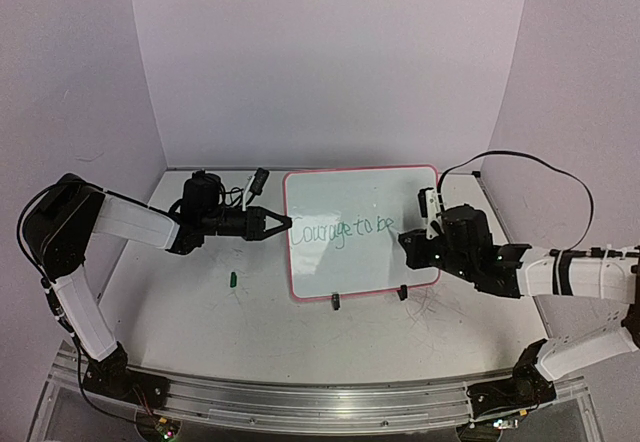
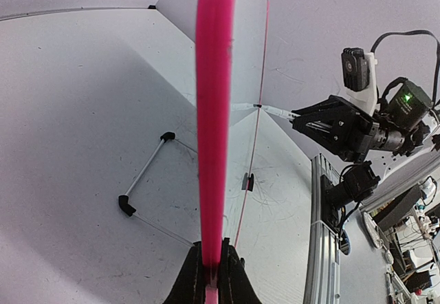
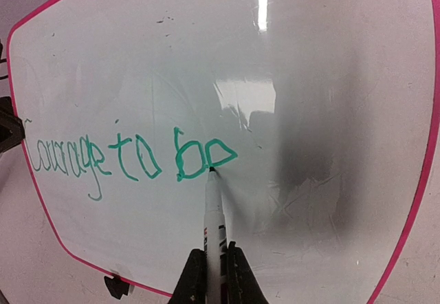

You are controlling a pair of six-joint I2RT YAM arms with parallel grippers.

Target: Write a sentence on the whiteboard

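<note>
The whiteboard [image 1: 360, 197], white with a pink frame, stands tilted at the table's middle. Green writing on it, the sentence [image 3: 130, 156], reads "Courage to be" up to a half-drawn last letter. My right gripper [image 3: 214, 276] is shut on a white marker [image 3: 214, 214], whose tip touches the board at the lower left of that last letter. My left gripper [image 2: 213, 266] is shut on the board's pink left edge [image 2: 213, 111]. From above, the left gripper [image 1: 283, 224] meets the frame's left side and the right gripper [image 1: 408, 247] is in front of the board's right half.
A small green cap [image 1: 232, 280] lies on the table left of the board. Two black clips [image 1: 336, 302] hold the board's lower edge, and its wire stand [image 2: 144, 180] reaches out behind it. Walls close in the back and both sides.
</note>
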